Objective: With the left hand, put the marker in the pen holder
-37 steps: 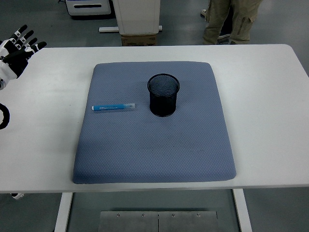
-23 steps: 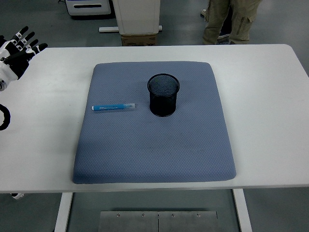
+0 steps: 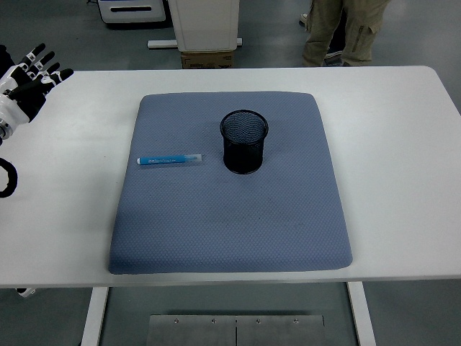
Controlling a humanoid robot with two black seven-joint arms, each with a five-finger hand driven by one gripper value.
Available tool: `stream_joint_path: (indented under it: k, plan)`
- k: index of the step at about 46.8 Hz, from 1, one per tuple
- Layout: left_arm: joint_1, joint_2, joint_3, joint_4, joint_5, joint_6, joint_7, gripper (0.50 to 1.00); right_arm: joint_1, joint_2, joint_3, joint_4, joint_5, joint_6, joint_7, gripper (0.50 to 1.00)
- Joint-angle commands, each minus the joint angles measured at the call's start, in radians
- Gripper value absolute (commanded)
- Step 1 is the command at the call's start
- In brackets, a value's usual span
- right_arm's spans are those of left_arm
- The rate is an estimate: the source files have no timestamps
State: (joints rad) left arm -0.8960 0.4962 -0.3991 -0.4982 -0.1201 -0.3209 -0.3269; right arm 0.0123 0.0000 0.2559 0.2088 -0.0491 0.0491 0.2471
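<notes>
Entering from the left edge of the head view, the left hand [image 3: 27,81] is seen above the far left corner of the white table [image 3: 403,158], its black-and-white fingers [image 3: 45,66] spread wide and loose, pointing up and to the right, with nothing held between them. The marker [image 3: 169,160] is found well apart from those fingers, to their right and nearer the table's front edge; it is laid flat and roughly crosswise on the left part of a blue-grey mat [image 3: 230,216], its blue end turned toward the hand and its paler end turned away. Just beyond that paler end, still farther from the fingers, the pen holder [image 3: 244,141] is stood upright on the mat, a black mesh cup with its round mouth open to the camera; a small gap is left between it and the marker, so the two are not touching. Nothing can be made out inside the cup. The mat is set in the middle of the table and takes up most of its depth. At the top of the picture, past the table's far edge, a person's legs [image 3: 344,32] are visible, along with a white cabinet [image 3: 204,23] and a cardboard box [image 3: 208,59] on the floor.
</notes>
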Motion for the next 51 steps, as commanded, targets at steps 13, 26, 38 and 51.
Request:
stream_joint_path:
  k: [13,26,38,51]
  plan:
    - [-0.018,-0.004,0.016,-0.008,0.016,-0.024,0.002,1.000,0.000,0.000,0.000,0.000,0.000,0.000,0.000,1.000]
    - [-0.106,-0.041,0.150,-0.013,0.142,-0.026,0.002,1.000,0.000,0.000,-0.001,0.000,0.000,0.000,0.000,1.000]
    - [-0.244,-0.033,0.423,-0.075,0.140,-0.023,0.002,1.000,0.000,0.000,0.000,0.000,0.000,0.000,0.000,1.000]
    - [-0.422,-0.039,0.756,-0.174,0.142,-0.014,-0.078,1.000,0.000,0.000,0.000,0.000,0.000,0.000,0.000,1.000]
